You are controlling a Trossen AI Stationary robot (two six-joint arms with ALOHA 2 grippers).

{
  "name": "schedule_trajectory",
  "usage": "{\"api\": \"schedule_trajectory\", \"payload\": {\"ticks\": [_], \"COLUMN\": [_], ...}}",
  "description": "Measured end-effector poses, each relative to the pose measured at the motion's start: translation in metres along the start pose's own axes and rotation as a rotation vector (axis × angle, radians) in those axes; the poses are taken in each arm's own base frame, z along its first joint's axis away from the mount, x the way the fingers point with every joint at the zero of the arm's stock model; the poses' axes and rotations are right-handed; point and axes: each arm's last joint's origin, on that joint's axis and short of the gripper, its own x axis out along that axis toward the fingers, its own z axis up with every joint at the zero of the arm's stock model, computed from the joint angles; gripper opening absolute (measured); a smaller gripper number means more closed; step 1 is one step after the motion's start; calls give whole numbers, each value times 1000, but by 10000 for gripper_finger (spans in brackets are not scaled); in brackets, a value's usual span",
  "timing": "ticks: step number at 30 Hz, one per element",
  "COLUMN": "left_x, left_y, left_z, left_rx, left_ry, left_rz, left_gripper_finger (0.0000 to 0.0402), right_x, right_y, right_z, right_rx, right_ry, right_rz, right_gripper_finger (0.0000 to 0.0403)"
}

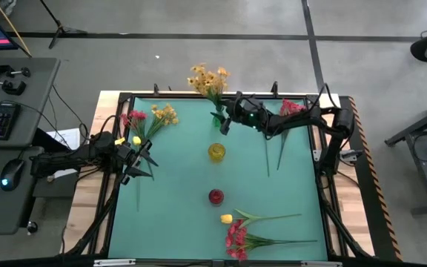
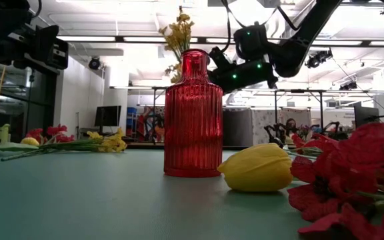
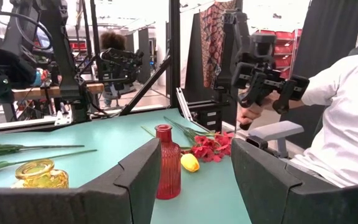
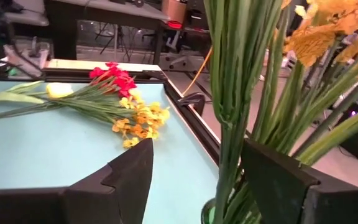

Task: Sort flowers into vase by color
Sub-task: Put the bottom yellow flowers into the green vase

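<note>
An orange-yellow spray [image 1: 207, 78] stands upright at the table's far middle, its green stalks [image 4: 232, 124] running down to a dark green rim [image 4: 209, 211]. My right gripper [image 1: 224, 124] is open, one finger on either side of these stalks. My left gripper [image 1: 141, 157] is open and empty at the table's left. Beside it lie a pink-red cluster [image 1: 135, 119], an orange-yellow spray [image 1: 165, 115] and a yellow tulip bud [image 1: 136, 140]. A yellow vase [image 1: 216, 152] and a red vase [image 1: 216, 196] stand mid-table. My right gripper stands level around the spray's stalks [image 4: 232, 124], below the blossoms. A gap shows between the stalks and one finger [image 4: 129, 177]. Leaves run behind the other finger [image 4: 278, 180], and I cannot tell whether it touches them.
A yellow tulip bud [image 1: 227, 219] and pink-red flowers [image 1: 236, 239] lie near the front edge. Another pink-red stem [image 1: 290, 108] lies under my right arm. A person in a white sleeve [image 3: 340, 124] sits beyond the table's near side.
</note>
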Motion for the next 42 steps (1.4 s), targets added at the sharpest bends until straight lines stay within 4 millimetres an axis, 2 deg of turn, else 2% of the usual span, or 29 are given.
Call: {"api": "schedule_trajectory", "payload": {"ticks": [6, 15, 27, 42], "left_x": [0, 0, 0, 0], "left_y": [0, 0, 0, 0], "left_z": [0, 0, 0, 0], "left_rx": [0, 0, 0, 0], "left_ry": [0, 0, 0, 0], "left_rz": [0, 0, 0, 0], "left_gripper_finger": [184, 184, 184, 184], "right_x": [0, -2, -17, -17], "right_y": [8, 7, -2, 0], "right_z": [2, 4, 36, 35], "right_rx": [-33, -50, -44, -45], "right_ry": [-5, -8, -104, -95], "right_rz": [19, -1, -27, 14], "right_gripper_finger": [232, 232, 232, 232]}}
